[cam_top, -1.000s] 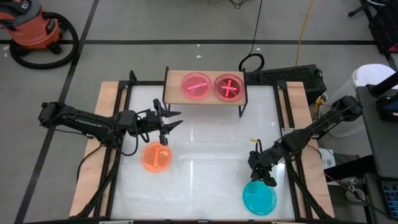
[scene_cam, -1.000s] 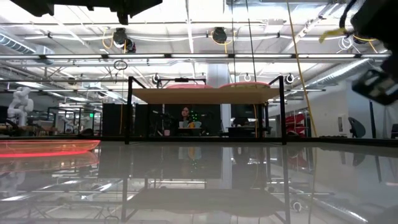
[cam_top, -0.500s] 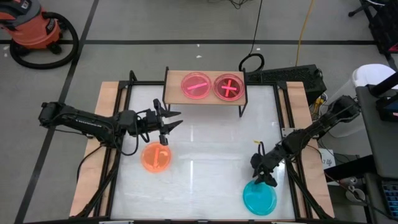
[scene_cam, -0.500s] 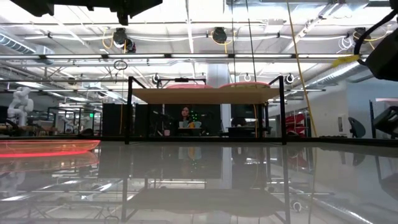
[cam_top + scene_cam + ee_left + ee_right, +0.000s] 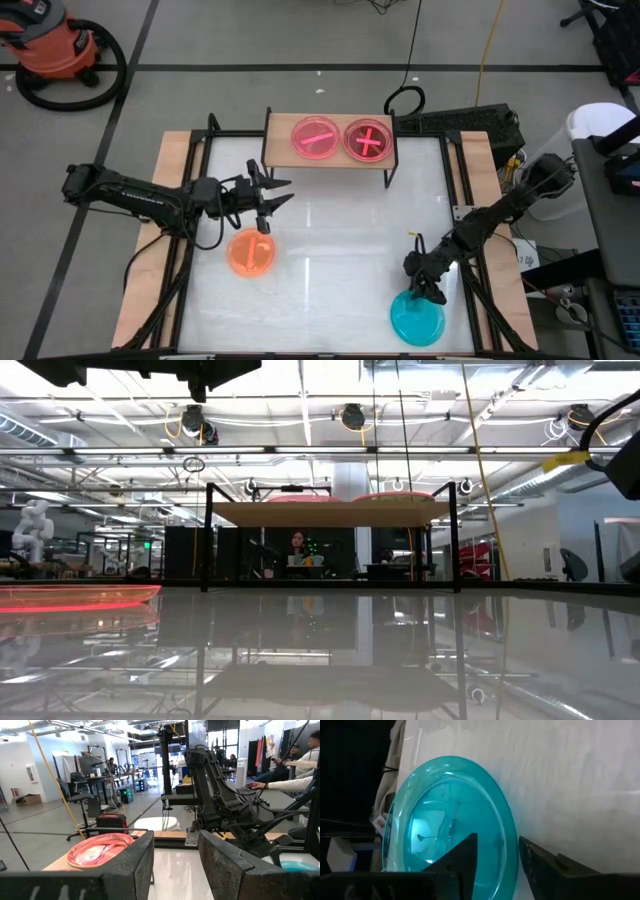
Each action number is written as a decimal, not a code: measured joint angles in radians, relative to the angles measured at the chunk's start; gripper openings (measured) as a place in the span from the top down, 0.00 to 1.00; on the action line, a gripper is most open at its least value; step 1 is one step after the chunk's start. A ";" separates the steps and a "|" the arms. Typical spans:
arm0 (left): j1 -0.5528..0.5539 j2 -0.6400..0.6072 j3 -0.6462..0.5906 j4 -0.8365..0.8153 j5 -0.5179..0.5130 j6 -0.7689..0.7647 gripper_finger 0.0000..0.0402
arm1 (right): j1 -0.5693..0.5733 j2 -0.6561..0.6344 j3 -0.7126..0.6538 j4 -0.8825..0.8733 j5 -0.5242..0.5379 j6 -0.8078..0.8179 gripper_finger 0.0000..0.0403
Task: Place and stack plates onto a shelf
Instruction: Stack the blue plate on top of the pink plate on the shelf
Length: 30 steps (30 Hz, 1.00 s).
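Change since earlier: right gripper [image 5: 428, 290] is dropping closer to the cyan plate [image 5: 417, 317], now sitting right at its far rim; the left arm is staying where it was.
Right gripper: its two dark fingers [image 5: 540, 865] are standing apart, one over the cyan plate's [image 5: 447, 825] rim and one over the bare counter just beside it. Whether they are touching the plate cannot be told.
Cyan plate: lying flat near the counter's [image 5: 330, 250] front right corner.
Left gripper [image 5: 268, 197]: hovering above the counter near its left edge, fingers spread apart and holding nothing, just behind the orange plate [image 5: 251, 252].
Orange plate: lying flat on the counter's left side, toward the front.
Shelf [image 5: 279, 145]: standing at the counter's back edge, carrying two pink plates side by side, touching, one with a single ridge [image 5: 317, 138] and one with a cross ridge [image 5: 369, 140].
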 joint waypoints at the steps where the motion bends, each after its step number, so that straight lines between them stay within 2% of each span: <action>1: 0.000 0.000 0.000 0.000 0.000 0.000 0.60 | 0.000 0.005 0.000 0.000 0.000 -0.003 0.68; 5: 0.000 0.000 0.000 -0.002 0.000 0.000 0.60 | 0.000 0.011 0.000 -0.009 -0.001 -0.012 0.75; 13: 0.000 0.000 0.000 -0.006 0.000 0.003 0.60 | 0.000 -0.045 -0.005 -0.027 -0.004 -0.024 0.98; 23: 0.001 0.000 0.000 -0.006 0.000 0.004 0.60 | -0.011 -0.131 -0.005 -0.023 0.004 -0.083 1.00; 30: 0.001 0.000 0.000 -0.006 -0.001 0.004 0.60 | -0.107 -0.215 -0.004 0.031 0.118 -0.201 1.00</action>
